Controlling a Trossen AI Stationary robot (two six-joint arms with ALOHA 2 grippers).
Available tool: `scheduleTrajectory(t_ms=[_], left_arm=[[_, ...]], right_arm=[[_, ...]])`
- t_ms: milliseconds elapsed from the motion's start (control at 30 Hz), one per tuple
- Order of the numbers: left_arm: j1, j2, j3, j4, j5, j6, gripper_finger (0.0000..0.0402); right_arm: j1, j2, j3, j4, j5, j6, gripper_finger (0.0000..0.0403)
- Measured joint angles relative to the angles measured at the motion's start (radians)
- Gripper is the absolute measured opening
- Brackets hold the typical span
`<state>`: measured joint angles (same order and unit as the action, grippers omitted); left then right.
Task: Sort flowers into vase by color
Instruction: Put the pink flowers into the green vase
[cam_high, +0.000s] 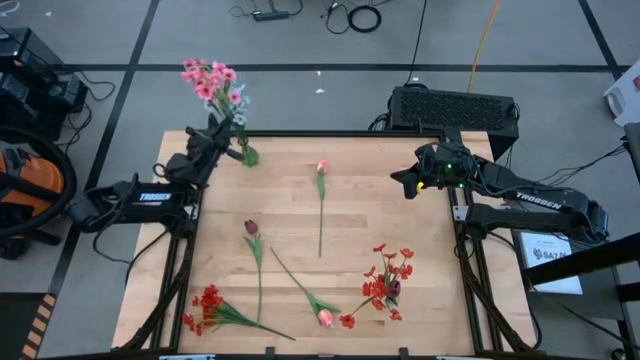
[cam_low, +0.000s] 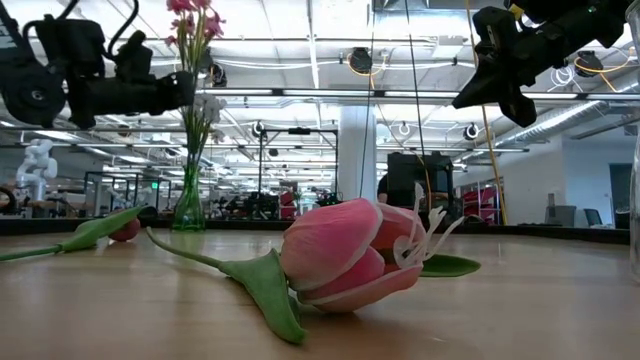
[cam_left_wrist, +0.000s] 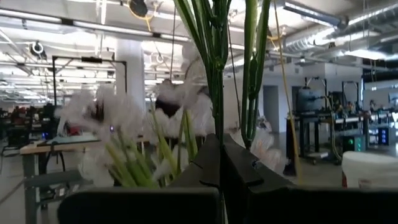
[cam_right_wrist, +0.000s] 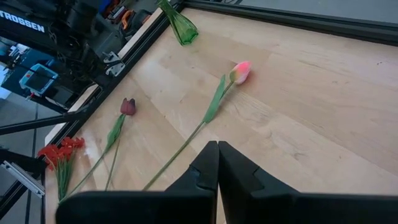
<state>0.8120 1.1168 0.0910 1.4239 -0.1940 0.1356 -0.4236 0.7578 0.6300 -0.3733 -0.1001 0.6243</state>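
On my wooden desk (cam_high: 420, 240) lie two pink tulips (cam_high: 322, 168) (cam_high: 325, 318), a dark red tulip (cam_high: 251, 228), two red clusters (cam_high: 207, 305) (cam_high: 385, 280); a green vase (cam_high: 248, 153) stands at the far-left corner.

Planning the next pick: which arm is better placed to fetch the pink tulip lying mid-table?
Right. Its end effector hangs free, with that tulip in its wrist view. The left end effector is by the vase, at the stems.

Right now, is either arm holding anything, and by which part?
The left tool pinches green flower stems of the pink flowers. The right tool holds nothing.
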Motion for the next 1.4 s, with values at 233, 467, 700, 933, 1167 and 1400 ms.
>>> scheduleTrajectory(t_ms=[233, 467, 700, 933, 1167, 1400], left_arm=[[0.000, 0.073, 0.000, 0.003, 0.000, 0.000, 0.0000], [0.000, 0.130, 0.000, 0.004, 0.000, -0.020, 0.0000], [0.000, 0.181, 0.000, 0.009, 0.007, -0.026, 0.0000], [0.000, 0.231, 0.000, 0.011, 0.007, -0.026, 0.0000], [0.000, 0.256, 0.000, 0.011, 0.007, -0.027, 0.0000], [-0.003, 0.256, 0.000, 0.010, 0.008, -0.027, 0.0007]], right_arm=[[0.000, 0.000, 0.000, 0.000, 0.000, 0.001, 0.0000], [0.000, 0.000, 0.000, 0.000, 0.000, 0.017, 0.0000], [0.000, 0.000, 0.000, 0.000, 0.000, 0.019, 0.0000], [0.000, 0.000, 0.000, -0.001, -0.001, 0.037, 0.0000], [0.000, 0.000, 0.000, -0.001, -0.001, 0.037, 0.0000], [0.000, 0.000, 0.000, -0.001, 0.002, 0.037, 0.0000]])
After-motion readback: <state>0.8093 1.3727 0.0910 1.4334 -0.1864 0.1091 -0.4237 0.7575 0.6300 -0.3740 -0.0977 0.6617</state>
